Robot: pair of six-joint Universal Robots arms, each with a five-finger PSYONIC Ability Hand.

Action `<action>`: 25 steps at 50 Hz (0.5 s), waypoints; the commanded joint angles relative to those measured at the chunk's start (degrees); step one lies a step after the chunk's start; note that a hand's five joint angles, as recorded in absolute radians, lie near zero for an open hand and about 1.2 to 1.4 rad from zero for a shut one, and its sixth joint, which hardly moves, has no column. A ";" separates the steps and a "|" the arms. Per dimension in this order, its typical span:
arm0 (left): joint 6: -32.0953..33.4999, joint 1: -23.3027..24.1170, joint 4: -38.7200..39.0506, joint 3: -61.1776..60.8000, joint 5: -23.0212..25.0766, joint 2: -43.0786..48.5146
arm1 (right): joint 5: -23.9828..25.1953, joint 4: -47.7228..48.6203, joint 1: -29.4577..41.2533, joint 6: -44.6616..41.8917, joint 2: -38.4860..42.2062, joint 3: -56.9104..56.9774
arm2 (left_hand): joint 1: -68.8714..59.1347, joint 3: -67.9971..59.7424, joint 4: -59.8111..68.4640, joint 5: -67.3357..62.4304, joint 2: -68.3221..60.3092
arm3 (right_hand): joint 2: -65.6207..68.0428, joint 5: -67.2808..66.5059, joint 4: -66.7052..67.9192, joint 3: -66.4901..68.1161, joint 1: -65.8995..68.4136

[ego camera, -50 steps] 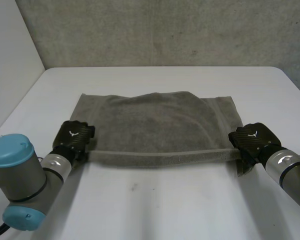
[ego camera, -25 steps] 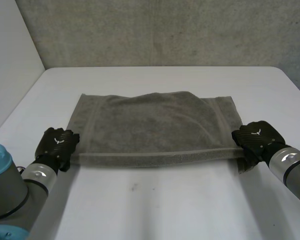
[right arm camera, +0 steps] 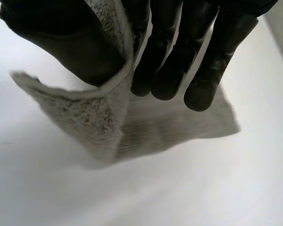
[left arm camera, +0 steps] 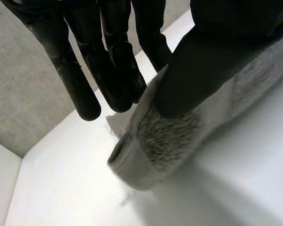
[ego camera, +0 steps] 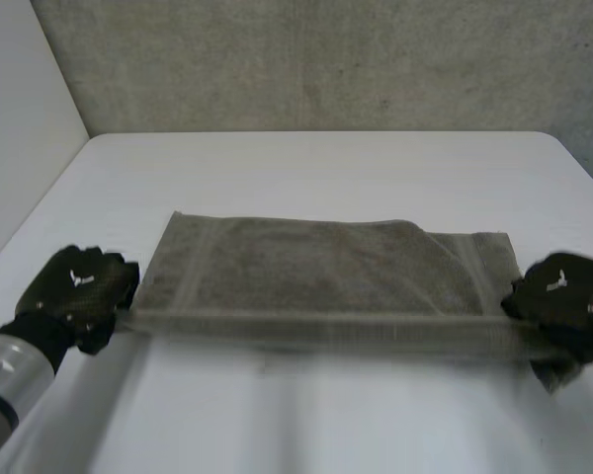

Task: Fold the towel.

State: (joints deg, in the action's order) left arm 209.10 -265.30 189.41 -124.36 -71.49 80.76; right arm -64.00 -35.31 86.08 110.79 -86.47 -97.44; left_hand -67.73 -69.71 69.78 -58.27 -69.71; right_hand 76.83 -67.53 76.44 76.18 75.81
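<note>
White surface (ego camera: pixel 306 168) runs back to a rough grey wall (ego camera: pixel 316 59), with a plain pale wall closing the left side. A grey-brown towel (ego camera: pixel 316 272) lies across the middle of the surface, its long sides running left to right. Its far edge rests flat. Its near edge is pulled into a straight line between the two hands, and a soft shadow falls on the surface just under it.

From the head view, the left hand (ego camera: pixel 79 291) sits at the towel's near left corner and the right hand (ego camera: pixel 563 296) at its near right corner. A flap of cloth hangs below the right hand. Only the backs of the hands show from here. Each carries a small white mark, too small to read.

The wrist views show the grips. In the left wrist view, the thumb (left arm camera: pixel 212 56) presses the towel (left arm camera: pixel 165 146) against the straight fingers (left arm camera: pixel 113 70), pinching it at the corner. The thick hemmed corner pokes out past the thumb, above the surface. In the right wrist view, the thumb (right arm camera: pixel 61 42) and the straight fingers (right arm camera: pixel 170 61) pinch the towel (right arm camera: pixel 99 113) between them. The loose corner droops below the fingertips, clear of the surface, and the woven band near the hem shows.
</note>
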 commanded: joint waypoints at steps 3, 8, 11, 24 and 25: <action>-0.27 3.90 5.97 16.13 -3.12 20.19 | -7.69 11.04 8.20 2.94 17.09 13.84 | -12.27 -10.29 10.22 -11.73 -10.29 | 3.17 -2.47 3.56 3.82 4.19; -0.53 6.81 6.85 26.59 -6.63 30.83 | -13.24 17.62 11.30 2.94 23.78 19.38 | -12.27 -10.29 10.22 -11.73 -10.29 | 3.17 -2.47 3.56 3.82 4.19; -0.71 7.60 7.99 33.01 -7.61 36.54 | -13.34 24.29 11.65 2.68 26.42 20.89 | -12.27 -10.29 10.22 -11.73 -10.29 | 3.17 -2.47 3.56 3.82 4.19; -0.27 10.77 11.95 52.99 -13.06 53.27 | -12.55 48.41 13.94 1.71 34.43 23.97 | -12.27 -10.29 10.22 -11.73 -10.29 | 3.17 -2.47 3.56 3.82 4.19; -0.18 10.77 12.04 54.29 -13.23 54.49 | -12.46 49.02 14.46 1.71 35.48 24.84 | -12.27 -10.29 10.22 -11.73 -10.29 | 3.17 -2.47 3.56 3.82 4.19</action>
State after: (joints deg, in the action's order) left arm 208.71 -254.68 201.14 -75.83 -82.77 130.36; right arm -76.79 9.14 99.76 112.62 -53.94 -74.31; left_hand -68.79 -69.73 69.79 -59.06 -69.72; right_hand 76.83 -68.85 76.44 76.18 75.81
